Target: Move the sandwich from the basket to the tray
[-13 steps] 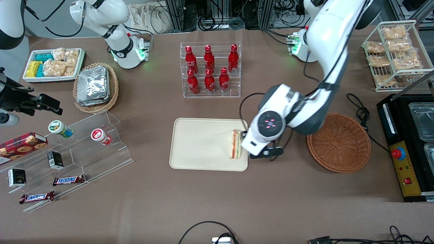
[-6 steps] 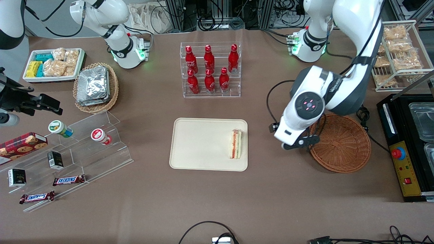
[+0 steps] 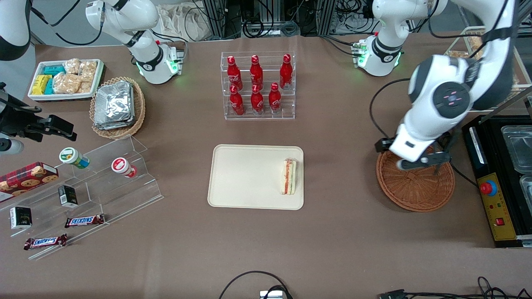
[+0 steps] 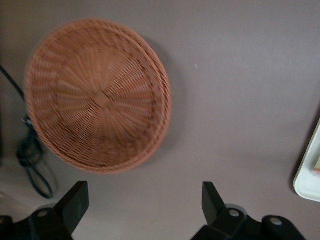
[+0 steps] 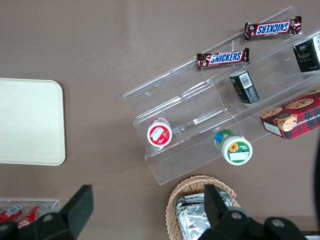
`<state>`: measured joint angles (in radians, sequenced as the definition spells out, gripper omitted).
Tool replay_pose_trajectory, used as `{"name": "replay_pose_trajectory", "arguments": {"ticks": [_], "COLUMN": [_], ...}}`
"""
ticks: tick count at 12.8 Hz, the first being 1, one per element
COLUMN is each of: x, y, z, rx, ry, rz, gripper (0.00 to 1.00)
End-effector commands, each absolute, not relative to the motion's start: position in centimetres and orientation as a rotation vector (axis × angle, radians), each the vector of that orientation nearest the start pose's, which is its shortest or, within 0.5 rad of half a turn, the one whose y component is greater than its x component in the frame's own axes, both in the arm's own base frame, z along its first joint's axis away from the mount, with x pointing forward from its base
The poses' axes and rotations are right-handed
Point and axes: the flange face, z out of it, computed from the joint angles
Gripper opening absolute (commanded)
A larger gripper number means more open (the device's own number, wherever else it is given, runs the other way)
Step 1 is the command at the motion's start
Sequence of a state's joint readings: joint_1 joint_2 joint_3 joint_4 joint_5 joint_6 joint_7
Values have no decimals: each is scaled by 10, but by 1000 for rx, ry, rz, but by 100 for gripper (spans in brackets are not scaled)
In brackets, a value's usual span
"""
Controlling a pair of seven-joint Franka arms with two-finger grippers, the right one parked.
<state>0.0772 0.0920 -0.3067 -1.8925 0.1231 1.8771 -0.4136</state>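
Note:
The sandwich, a pale wedge with a red and green edge, lies on the cream tray, near the tray's end that faces the basket. The reddish-brown wicker basket holds nothing and sits toward the working arm's end of the table. My gripper hangs above the basket's rim, away from the sandwich. In the left wrist view the gripper is open, with only bare table between its fingers. That view also shows the basket and a corner of the tray.
An acrylic rack of red bottles stands farther from the camera than the tray. A black machine and a black cable lie beside the basket. A wire rack of snacks stands above them. A stepped acrylic display is toward the parked arm's end.
My gripper has pulled away from the sandwich at the tray's edge and swung across to above the basket. The sandwich stays on the tray.

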Motion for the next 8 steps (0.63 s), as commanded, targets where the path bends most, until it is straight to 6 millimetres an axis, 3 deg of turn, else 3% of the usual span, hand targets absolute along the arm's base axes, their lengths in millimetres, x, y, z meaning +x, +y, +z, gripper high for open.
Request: {"name": "replay_pose_trajectory", "arguments": {"ticks": [1, 3, 4, 8], "x": [579, 588, 596, 606], "y": [-83, -48, -39, -35], "z": [496, 532, 538, 539], "rx": [-3057, -3107, -3115, -3126], "ry": [-144, -146, -155, -168], "rz": [141, 176, 201, 204], "gripper": [100, 100, 100, 100]}}
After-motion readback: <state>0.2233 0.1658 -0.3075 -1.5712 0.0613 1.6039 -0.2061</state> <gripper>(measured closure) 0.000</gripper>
